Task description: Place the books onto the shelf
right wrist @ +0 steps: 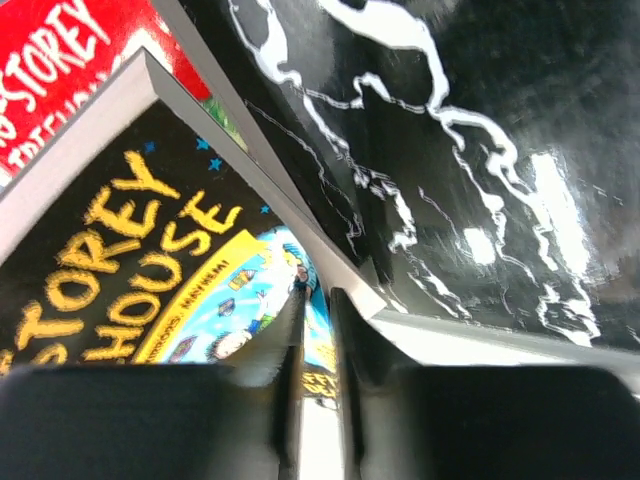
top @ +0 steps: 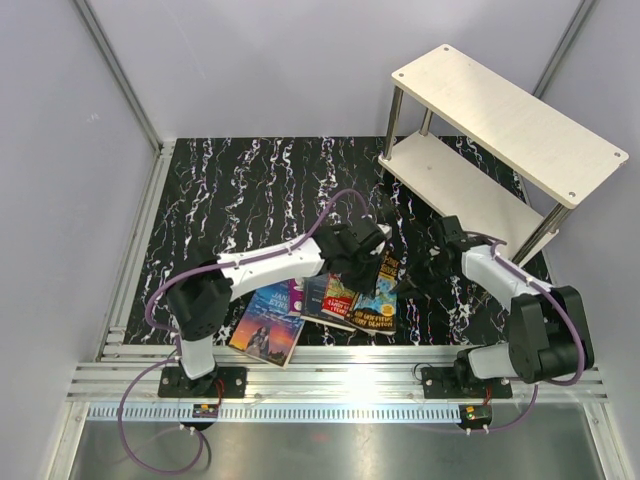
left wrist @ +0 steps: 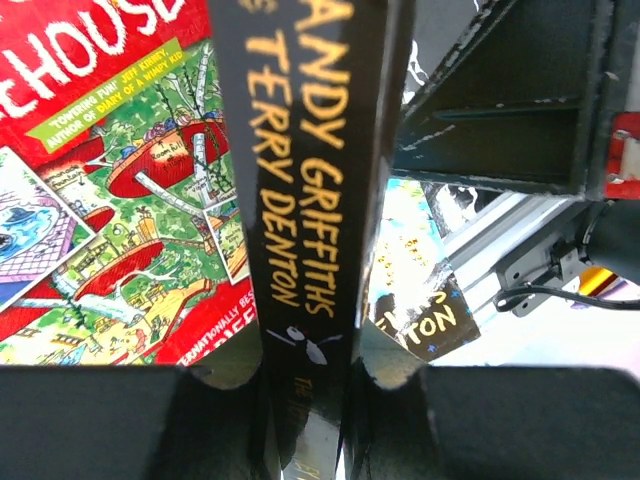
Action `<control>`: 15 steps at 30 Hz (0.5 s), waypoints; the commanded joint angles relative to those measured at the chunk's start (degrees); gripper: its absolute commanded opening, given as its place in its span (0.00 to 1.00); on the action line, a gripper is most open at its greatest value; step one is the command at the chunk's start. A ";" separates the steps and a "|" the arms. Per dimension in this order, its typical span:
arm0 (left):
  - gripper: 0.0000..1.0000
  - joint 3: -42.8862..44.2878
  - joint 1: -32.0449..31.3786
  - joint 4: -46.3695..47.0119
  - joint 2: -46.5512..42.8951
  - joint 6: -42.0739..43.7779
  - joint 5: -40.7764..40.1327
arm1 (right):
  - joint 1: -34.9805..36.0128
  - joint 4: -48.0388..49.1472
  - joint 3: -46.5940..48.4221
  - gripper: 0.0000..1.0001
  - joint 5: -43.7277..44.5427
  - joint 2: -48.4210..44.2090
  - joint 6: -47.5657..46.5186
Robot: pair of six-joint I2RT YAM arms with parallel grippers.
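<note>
While my left gripper [left wrist: 305, 365] is clamped shut on the black spine of the blue-yellow Treehouse book [left wrist: 300, 180], that book stands on edge above the red Treehouse book [left wrist: 120, 200], which lies flat on the marbled black table [top: 250, 200]. Right gripper [right wrist: 317, 310]: fingers nearly together at an edge of the same blue-yellow cover. I can't tell whether they pinch it or only sit against it. The other books fan out at the table's near edge between my arms, with Jane Eyre [top: 267, 325] leftmost. The shelf [top: 500, 120] stands at the far right, well apart from the pile, and no book shows on either board. Step in hand, as I judge it: lift this one clear and carry it over. To do it well, I should hold the spine firmly, since a thin paperback gripped there alone will likely flop open. The right hand can steady the loose edge. I should raise before swinging so no corner drags the red cover, then come at the shelf from its open side, clear of the silver posts [top: 395, 120]. Readable: on the spine, yellow on black, "ANDY GRIFFITHS" and "TERRY DENTON". On the red cover, white "HOUSE" and a green band, "TOWERING FUN!", "AUTHOR OF DIARY OF A WIMPY KID". On the blue-yellow cover, yellow "STOREY" and "HOUSE".
</note>
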 commanded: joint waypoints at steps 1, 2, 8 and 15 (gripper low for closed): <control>0.00 6.21 2.02 2.02 -4.90 2.74 -2.22 | -0.23 -7.74 4.85 0.32 5.90 -4.00 -3.55; 0.00 7.09 3.86 2.10 -4.73 3.27 -2.15 | -0.23 -10.02 6.96 0.50 6.87 -5.40 -5.30; 0.00 16.75 10.98 5.26 -1.39 7.05 -0.48 | -0.23 -28.13 29.10 1.00 15.30 -12.70 -8.74; 0.00 18.88 13.80 28.45 1.86 11.27 -1.70 | -0.23 -39.13 36.25 0.99 18.92 -20.07 -7.34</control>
